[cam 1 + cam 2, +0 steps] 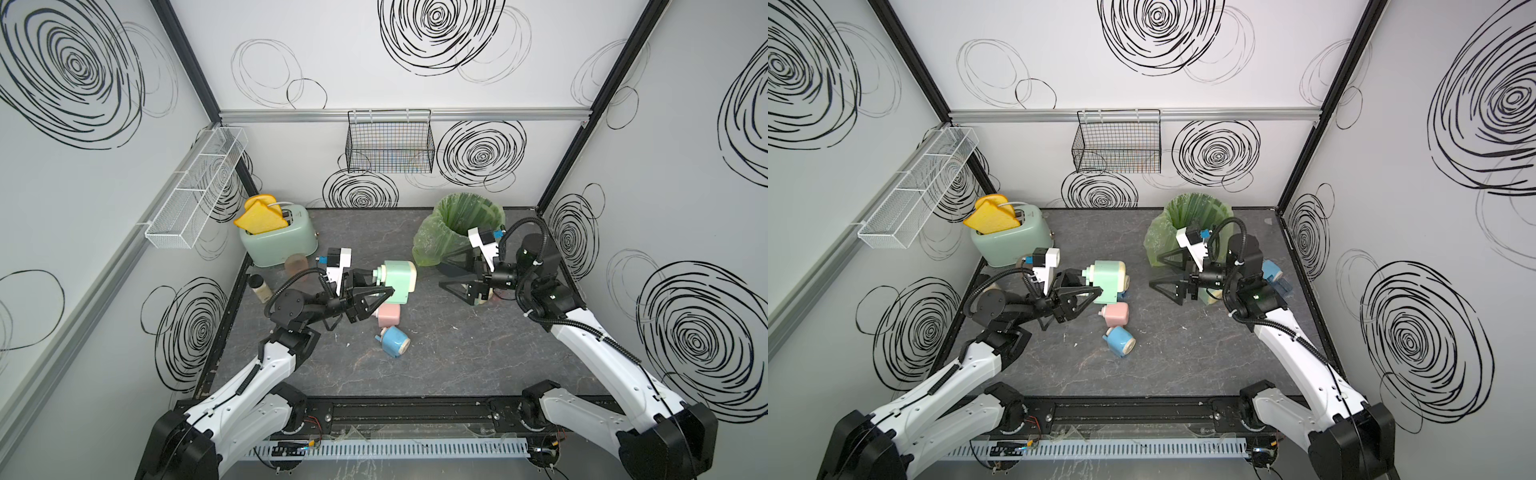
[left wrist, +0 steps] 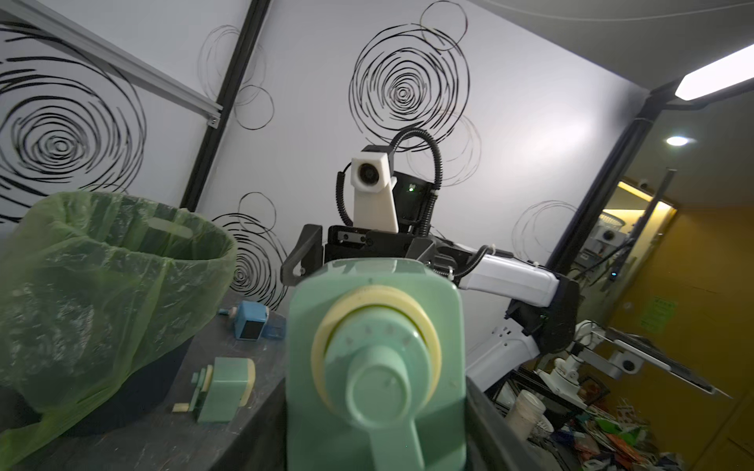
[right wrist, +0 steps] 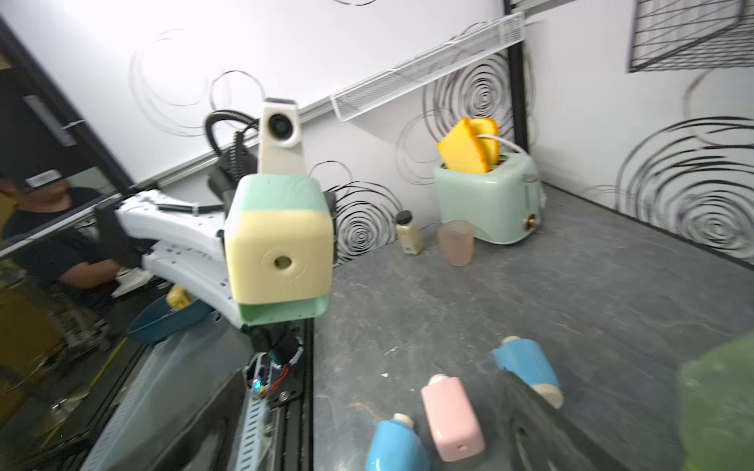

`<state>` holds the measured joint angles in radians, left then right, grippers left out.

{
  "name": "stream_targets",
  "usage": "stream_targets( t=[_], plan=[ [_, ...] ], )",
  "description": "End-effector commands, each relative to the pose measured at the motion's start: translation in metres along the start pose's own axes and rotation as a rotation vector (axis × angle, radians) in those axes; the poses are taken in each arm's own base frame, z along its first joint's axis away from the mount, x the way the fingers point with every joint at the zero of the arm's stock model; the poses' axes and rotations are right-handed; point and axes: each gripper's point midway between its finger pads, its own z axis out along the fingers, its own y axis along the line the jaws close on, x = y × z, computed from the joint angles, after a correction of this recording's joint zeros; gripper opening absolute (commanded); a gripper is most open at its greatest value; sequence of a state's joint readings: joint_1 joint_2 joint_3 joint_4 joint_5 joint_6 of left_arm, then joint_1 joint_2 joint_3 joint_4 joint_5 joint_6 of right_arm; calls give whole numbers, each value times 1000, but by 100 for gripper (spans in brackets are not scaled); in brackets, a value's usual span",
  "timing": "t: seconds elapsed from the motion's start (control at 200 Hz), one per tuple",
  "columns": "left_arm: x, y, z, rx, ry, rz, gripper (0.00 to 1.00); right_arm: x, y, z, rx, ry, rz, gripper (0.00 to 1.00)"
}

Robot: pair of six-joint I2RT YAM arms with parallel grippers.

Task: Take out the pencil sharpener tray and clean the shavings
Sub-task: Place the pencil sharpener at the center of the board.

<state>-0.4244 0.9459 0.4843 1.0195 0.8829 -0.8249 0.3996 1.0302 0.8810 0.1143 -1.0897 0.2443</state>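
Probably light, slippery plastic: left pincer (image 1: 382,281) clamps the sharpener (image 1: 401,282) by flat sides; right pincer (image 1: 442,277), at 3 o'clock, stands apart.

green sharpener (image 3: 279,244) aloft | pink sharpener (image 3: 453,420) just beside blue sharpener (image 3: 398,448) on table (image 3: 571,293)

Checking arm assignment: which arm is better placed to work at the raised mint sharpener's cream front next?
Right. The left gripper is clamped on the mint sharpener, holding it off the table; the right gripper is open, empty, and faces its cream front.
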Motion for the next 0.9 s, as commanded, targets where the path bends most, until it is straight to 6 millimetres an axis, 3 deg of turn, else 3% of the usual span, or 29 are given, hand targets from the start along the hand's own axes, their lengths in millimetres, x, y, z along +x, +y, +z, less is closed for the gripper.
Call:
stream_targets(
  t=[0.0,0.105,0.29,0.64,0.895],
  plan=[
    [-10,-43,-2,193,-5,65,47,-5,44,5,-187,6,-59,99],
    [-7,-44,-1,204,6,60,47,-5,61,14,-224,6,-82,100],
    [0,-60,1,257,39,80,47,-12,58,26,-209,-24,-51,99],
    [8,-53,7,230,68,76,47,-26,75,58,-259,-38,-26,99],
    [11,-42,9,185,66,69,47,-29,93,69,-298,-36,-23,98]
  ],
)
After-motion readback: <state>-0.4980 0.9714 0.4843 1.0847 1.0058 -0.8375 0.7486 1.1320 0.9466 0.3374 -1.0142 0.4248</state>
